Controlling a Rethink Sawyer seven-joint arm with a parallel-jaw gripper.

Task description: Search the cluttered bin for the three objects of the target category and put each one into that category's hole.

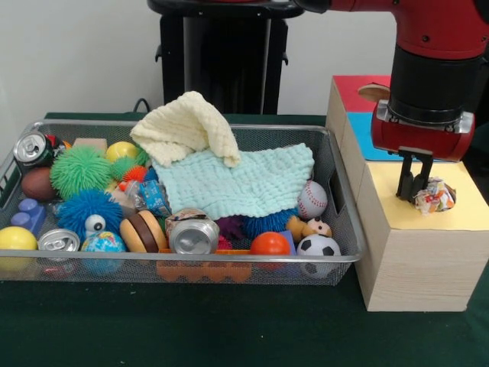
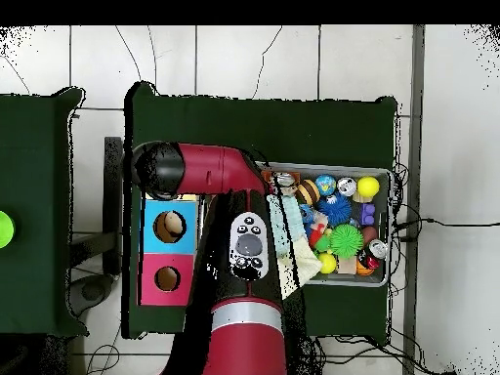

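Note:
A wooden box (image 1: 416, 267) with red (image 1: 350, 90), blue (image 1: 365, 138) and yellow (image 1: 467, 205) top sections stands to the right of the wire bin (image 1: 191, 261). A crumpled multicoloured wrapper (image 1: 438, 196) rests at the hole in the yellow section. My gripper (image 1: 412, 196) hangs straight down just left of the wrapper and touches it; whether it grips the wrapper is unclear. In the overhead view the arm (image 2: 210, 168) hides the gripper and the yellow section; the blue hole (image 2: 169, 227) and the red hole (image 2: 167, 279) show. Crushed cans (image 1: 193, 235) (image 1: 58, 241) (image 1: 30, 147) lie in the bin.
A pale yellow cloth (image 1: 187, 126) and a mint cloth (image 1: 241, 182) cover the bin's middle. Around them lie spiky balls (image 1: 80, 168), a toy burger (image 1: 144, 231), a baseball (image 1: 312, 199), a small football (image 1: 318, 248) and an orange ball (image 1: 270, 244). The bin (image 2: 332, 225) sits right of the arm overhead.

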